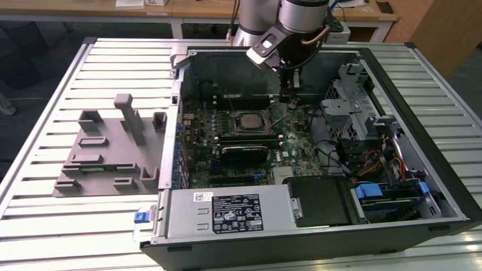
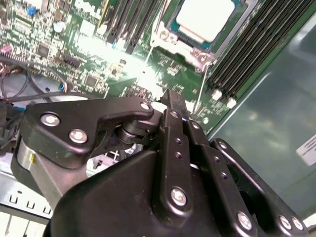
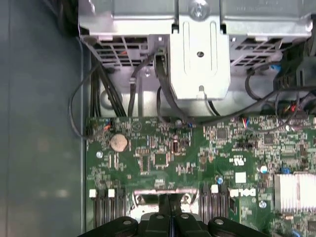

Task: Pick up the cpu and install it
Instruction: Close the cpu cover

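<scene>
Cpu: You've got the cpu lying flat in its socket near the middle of the motherboard, silver top up. In the second wrist view it sits square inside the socket frame, with memory slots running along both sides.
Gripper: Your gripper hangs above the board, clear of the cpu. It is off to the exterior view's right of the socket and closer to the far wall of the case.
Pincer: In both wrist views the jaws sit pressed together, and you can see nothing between them.
Done: Judging from how the chip lies, the pick-up and the drop into the socket are behind you. It looks level, with no corner riding up on the frame.
Left: You can't call it locked down yet. A thin wire lever shows beside the socket, and whether it is latched cannot be told from here.
Under the wrist: The first wrist view looks down on the board edge next to the drive cage, with a coin cell near the board's corner.
Outside the case: The grey fixture stands on the slatted tabletop, near the case on the exterior view's left and well apart from your gripper.
</scene>
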Action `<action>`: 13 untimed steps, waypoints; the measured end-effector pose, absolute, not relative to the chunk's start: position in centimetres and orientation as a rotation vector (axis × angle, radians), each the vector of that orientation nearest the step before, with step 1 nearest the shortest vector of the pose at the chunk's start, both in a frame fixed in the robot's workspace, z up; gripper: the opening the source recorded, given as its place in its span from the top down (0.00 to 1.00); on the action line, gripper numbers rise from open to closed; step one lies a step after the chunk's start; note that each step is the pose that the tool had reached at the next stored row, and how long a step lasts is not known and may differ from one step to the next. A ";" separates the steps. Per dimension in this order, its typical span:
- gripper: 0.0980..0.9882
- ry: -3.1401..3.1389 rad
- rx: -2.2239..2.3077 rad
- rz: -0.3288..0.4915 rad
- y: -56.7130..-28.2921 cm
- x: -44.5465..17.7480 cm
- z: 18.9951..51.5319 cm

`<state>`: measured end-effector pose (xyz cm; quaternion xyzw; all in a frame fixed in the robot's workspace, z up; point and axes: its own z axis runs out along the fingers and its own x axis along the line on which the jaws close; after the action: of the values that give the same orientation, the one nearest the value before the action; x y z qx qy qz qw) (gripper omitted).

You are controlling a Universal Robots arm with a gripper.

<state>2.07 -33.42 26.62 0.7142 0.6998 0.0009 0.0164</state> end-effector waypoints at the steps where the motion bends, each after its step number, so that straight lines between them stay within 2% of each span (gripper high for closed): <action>1: 0.99 2.176 2.221 0.002 -33.4 2.3 26.6; 13: 0.99 2.177 2.222 -0.001 -33.4 3.4 26.0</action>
<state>3.37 -33.42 26.04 0.7141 0.6998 -0.0003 0.0153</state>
